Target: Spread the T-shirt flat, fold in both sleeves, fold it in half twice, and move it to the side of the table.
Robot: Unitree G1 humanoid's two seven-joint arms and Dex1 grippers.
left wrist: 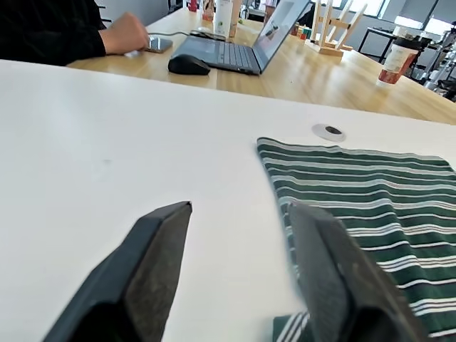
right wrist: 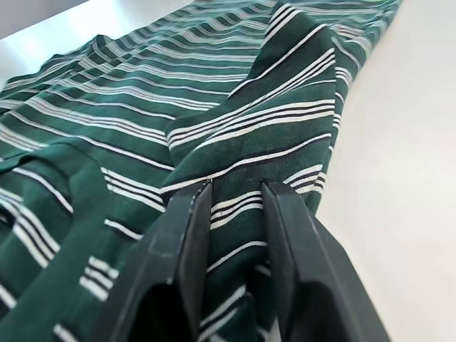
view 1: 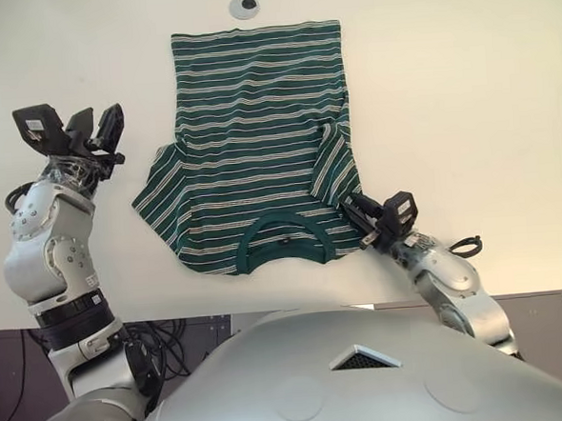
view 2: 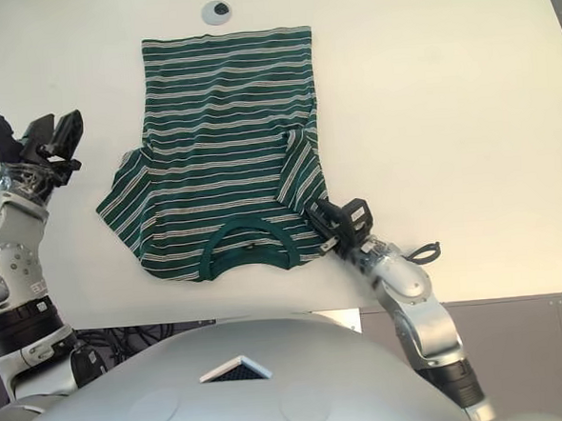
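Note:
A green T-shirt (view 1: 258,145) with white stripes lies on the white table (view 1: 466,113), its collar (view 1: 284,231) toward the near edge. Its right sleeve (view 1: 334,164) is folded in over the body, while the left sleeve (view 1: 160,189) lies spread out to the side. My right gripper (view 1: 359,212) sits low at the shirt's near right shoulder, and in the right wrist view it (right wrist: 235,196) is shut on a fold of the striped cloth (right wrist: 242,135). My left gripper (view 1: 98,128) is raised left of the left sleeve, open and holding nothing (left wrist: 242,214).
A round grey grommet (view 1: 244,6) sits in the table just beyond the shirt's hem. Bare table lies to both sides of the shirt. The near table edge (view 1: 515,293) runs close under the right arm. A wooden desk (left wrist: 335,68) with a laptop stands beyond the table.

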